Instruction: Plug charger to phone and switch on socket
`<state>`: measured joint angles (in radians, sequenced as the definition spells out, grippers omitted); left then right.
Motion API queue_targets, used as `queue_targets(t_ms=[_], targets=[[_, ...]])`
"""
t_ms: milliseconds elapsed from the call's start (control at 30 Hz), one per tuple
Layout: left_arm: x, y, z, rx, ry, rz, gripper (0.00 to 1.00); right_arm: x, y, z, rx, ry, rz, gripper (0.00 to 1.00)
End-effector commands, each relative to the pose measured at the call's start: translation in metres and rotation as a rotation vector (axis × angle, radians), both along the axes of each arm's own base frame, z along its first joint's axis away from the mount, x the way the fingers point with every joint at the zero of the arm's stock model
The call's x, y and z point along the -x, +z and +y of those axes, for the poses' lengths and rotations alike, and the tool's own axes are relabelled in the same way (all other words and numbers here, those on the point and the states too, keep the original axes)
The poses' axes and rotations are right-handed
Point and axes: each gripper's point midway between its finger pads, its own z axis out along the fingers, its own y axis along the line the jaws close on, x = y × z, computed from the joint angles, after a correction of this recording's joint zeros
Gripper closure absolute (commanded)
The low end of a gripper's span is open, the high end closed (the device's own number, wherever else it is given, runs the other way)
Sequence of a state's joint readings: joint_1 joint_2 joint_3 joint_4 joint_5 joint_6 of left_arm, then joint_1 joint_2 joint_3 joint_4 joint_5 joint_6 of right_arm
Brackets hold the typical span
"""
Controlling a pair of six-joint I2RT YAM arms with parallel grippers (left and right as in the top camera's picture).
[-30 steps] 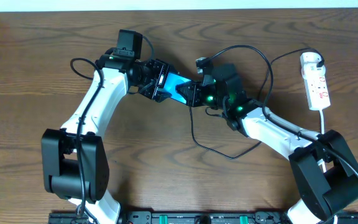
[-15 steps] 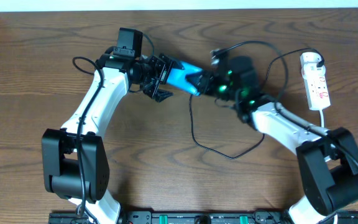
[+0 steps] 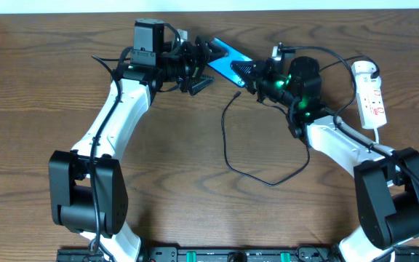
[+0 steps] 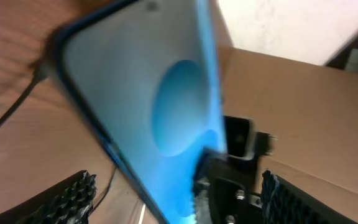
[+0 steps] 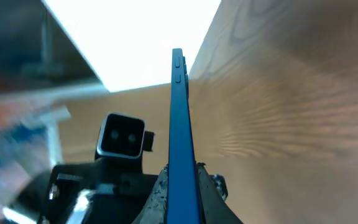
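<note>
The phone [image 3: 228, 60], with a bright blue screen, is held tilted above the far middle of the table. My right gripper [image 3: 253, 71] is shut on its right end; the right wrist view shows the phone [image 5: 178, 106] edge-on between the fingers [image 5: 182, 177]. My left gripper [image 3: 201, 69] is open at the phone's left end. In the left wrist view [image 4: 173, 193] the phone [image 4: 135, 93] runs between its spread fingers. The thin black charger cable [image 3: 225, 142] loops on the table and rises toward the phone; I cannot tell if it is plugged in. The white socket [image 3: 371, 98] lies far right.
Thicker black robot cables arch over the right arm [image 3: 318, 62] near the socket. The socket's white lead [image 3: 378, 138] runs down beside the right arm's base. The table's far edge [image 3: 268, 10] is close behind the phone.
Both grippers and the phone have moved toward the far edge and to the right. The phone has risen and tilted. The left gripper's jaws have come off the phone.
</note>
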<state>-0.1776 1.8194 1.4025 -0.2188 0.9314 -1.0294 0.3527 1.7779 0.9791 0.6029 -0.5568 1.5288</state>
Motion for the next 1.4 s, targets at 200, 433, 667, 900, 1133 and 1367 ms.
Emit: queue_targets(t_ms=[200,433,667,900,1133,1367], targets=[[-0.016,0.034,-0.004,0.103,0.035,-0.054,0.15,-0.004,0.026,0.021,-0.275,-0.135,0.207,0.98],[-0.018,0.035,-0.004,0.107,0.042,-0.058,0.20,0.000,0.034,0.032,-0.348,-0.148,0.239,0.99],[-0.022,0.033,-0.001,0.103,0.080,-0.036,0.41,0.003,0.034,0.037,-0.346,-0.136,0.241,0.99],[-0.025,0.032,0.001,0.098,0.104,-0.026,0.73,0.004,0.034,0.037,-0.346,-0.133,0.242,0.99],[-0.025,0.032,0.001,0.099,0.105,-0.023,0.92,0.004,0.038,0.037,-0.354,-0.129,0.228,0.99],[-0.027,0.031,0.002,0.091,0.116,-0.028,0.93,0.004,0.041,0.037,-0.360,-0.126,0.217,0.85]])
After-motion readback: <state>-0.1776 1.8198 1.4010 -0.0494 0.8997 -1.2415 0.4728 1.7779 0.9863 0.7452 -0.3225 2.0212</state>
